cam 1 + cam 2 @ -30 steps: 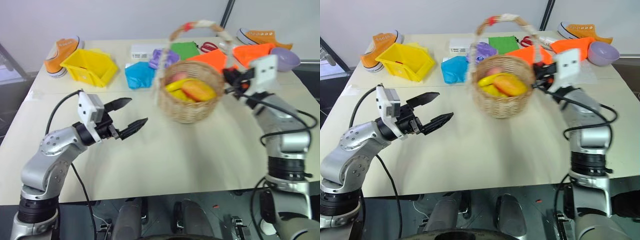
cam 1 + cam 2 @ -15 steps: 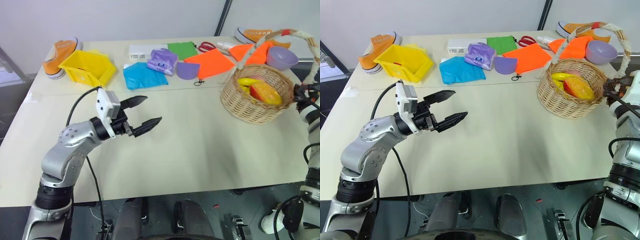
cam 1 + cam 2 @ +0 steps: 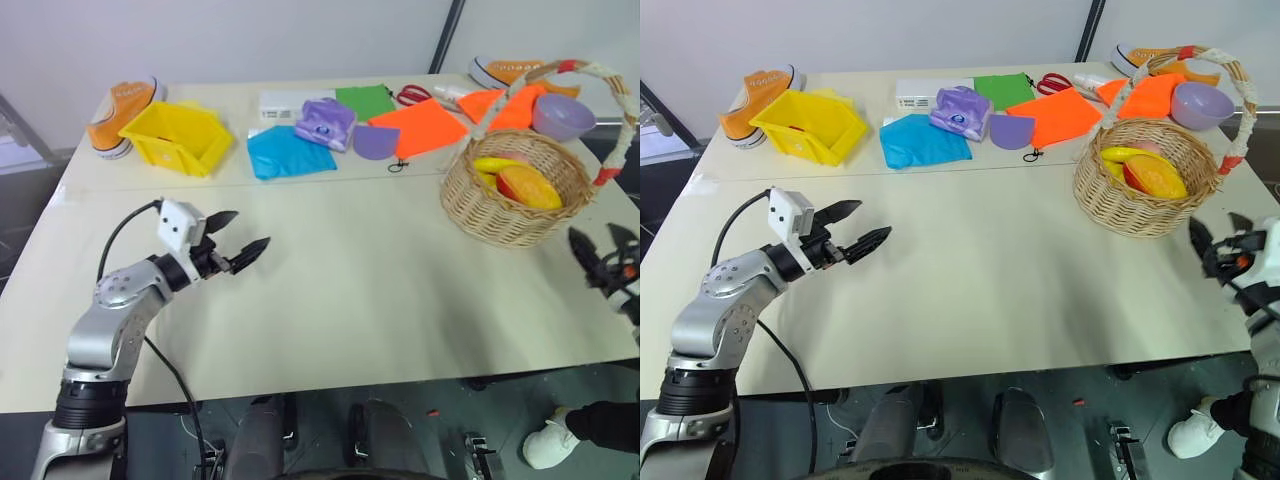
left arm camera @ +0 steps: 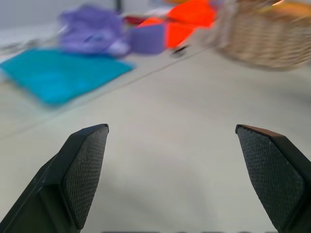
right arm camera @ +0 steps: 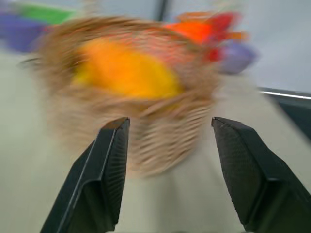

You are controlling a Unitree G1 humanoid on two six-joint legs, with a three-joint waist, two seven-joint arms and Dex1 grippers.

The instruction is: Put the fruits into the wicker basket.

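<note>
The wicker basket (image 3: 497, 215) stands on the table at the right, its arched handle upright. Inside lie the fruits: a yellow banana (image 3: 490, 163) and an orange-red mango (image 3: 530, 187). My right gripper (image 3: 600, 240) hangs open just in front of the basket, near the table's front right edge, apart from it and holding nothing. In the right wrist view its fingers (image 5: 109, 170) frame the basket (image 5: 160, 141) ahead. My left gripper (image 3: 250, 230) is open and empty over the left part of the table, pointing toward the middle.
Along the back of the table lie a yellow bin (image 3: 180, 135), an orange shoe (image 3: 120, 108), a blue cloth (image 3: 285, 150), a purple toy (image 3: 325, 120), orange (image 3: 420, 125) and green (image 3: 368, 100) cloths and a purple bowl (image 3: 563, 115).
The basket was carried from mid-table to the right and set down. My right gripper let go of it, opened and drew back toward the front edge. My left gripper moved left and lower.
</note>
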